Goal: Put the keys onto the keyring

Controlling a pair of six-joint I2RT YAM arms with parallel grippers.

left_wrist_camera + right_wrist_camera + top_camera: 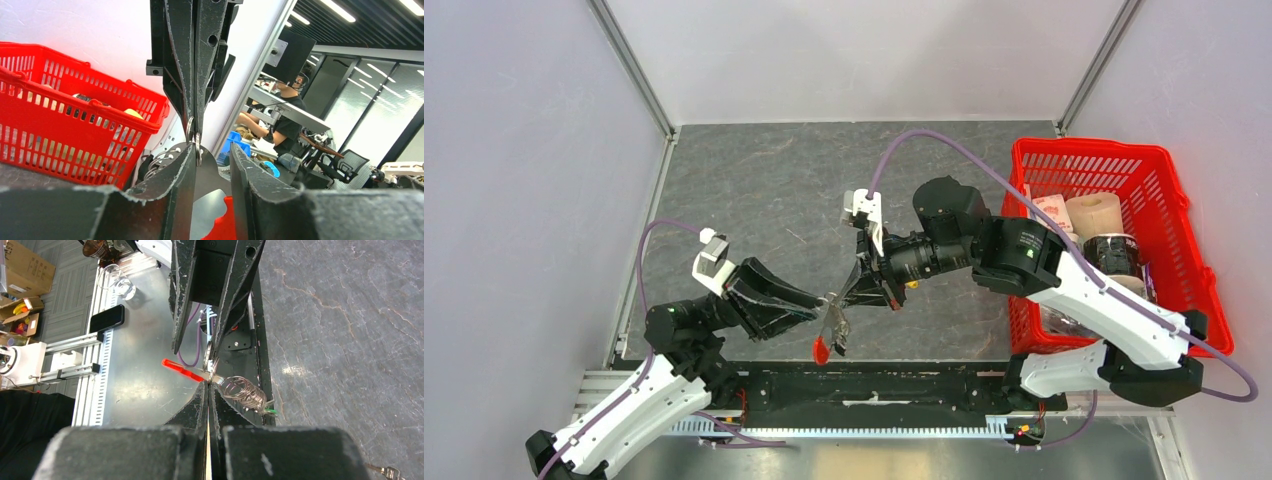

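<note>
We see the left gripper point(821, 314) reaching in from the near left, its fingers partly apart. They straddle the keyring point(834, 322) without closing on it; in the left wrist view the ring lies against one finger's inner edge and the gap beside it is clear. The keyring hangs in the air over the near edge of the table point(754, 200), between the two grippers. It is a thin silver ring with a short coiled chain point(245, 394), a red fob point(822, 350) dangling below it and a small green tag point(270, 411) at the chain's end. The right gripper point(848, 294) comes in from the right, fingers pressed together and pinching the ring at their tips. A bare metal key point(389, 471) lies on the table, well apart from the keyring. At the far right stands a red basket point(1114, 145).
</note>
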